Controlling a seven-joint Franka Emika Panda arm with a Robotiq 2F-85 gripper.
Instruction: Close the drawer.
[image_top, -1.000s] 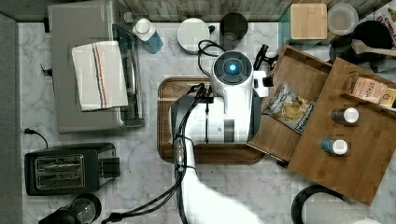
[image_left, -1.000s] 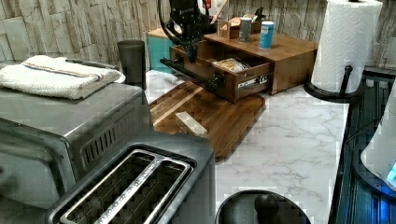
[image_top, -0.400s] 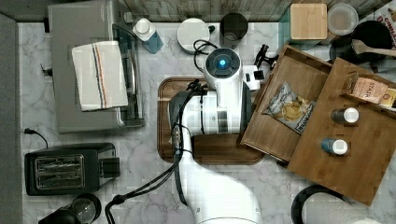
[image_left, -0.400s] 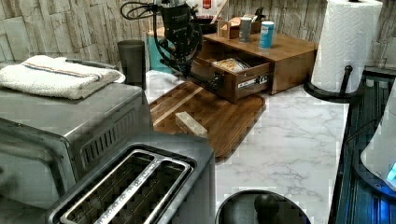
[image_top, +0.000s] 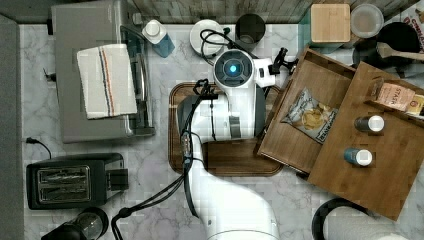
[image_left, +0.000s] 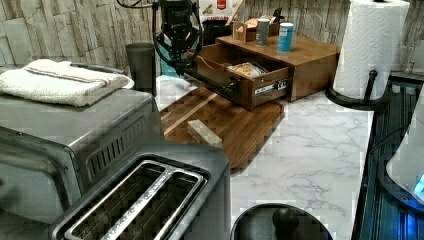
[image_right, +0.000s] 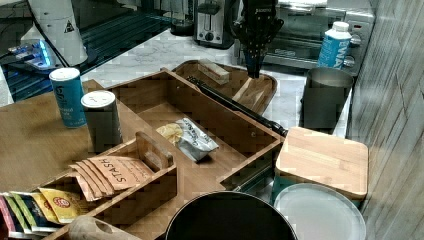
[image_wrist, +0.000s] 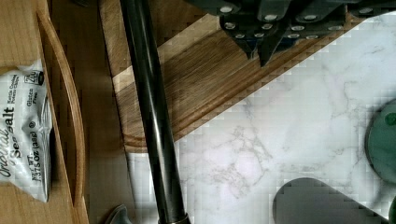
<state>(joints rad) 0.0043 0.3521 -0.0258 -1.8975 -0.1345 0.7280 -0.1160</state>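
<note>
The drawer (image_left: 243, 80) is standing pulled out of the wooden cabinet (image_left: 305, 52), overhanging the edge of the dark serving tray (image_left: 235, 125), with a bag of chips (image_top: 310, 114) lying inside it. The gripper (image_left: 178, 64) is hanging just outside the drawer's front, over the far end of the tray, with its fingertips (image_wrist: 257, 46) drawn close together and holding nothing. In the wrist view the long black handle bar (image_wrist: 152, 116) is running right beside the gripper, its length lying across the way the drawer has to travel. So the drawer is lying on the cabinet side of the gripper, and the handle's far end is the part sitting nearest. From where I'm standing, I'd judge the coming move to be a sideways push from the gripper against that bar or the front panel, toward the cabinet. Pushing at one end could skew the drawer.
</note>
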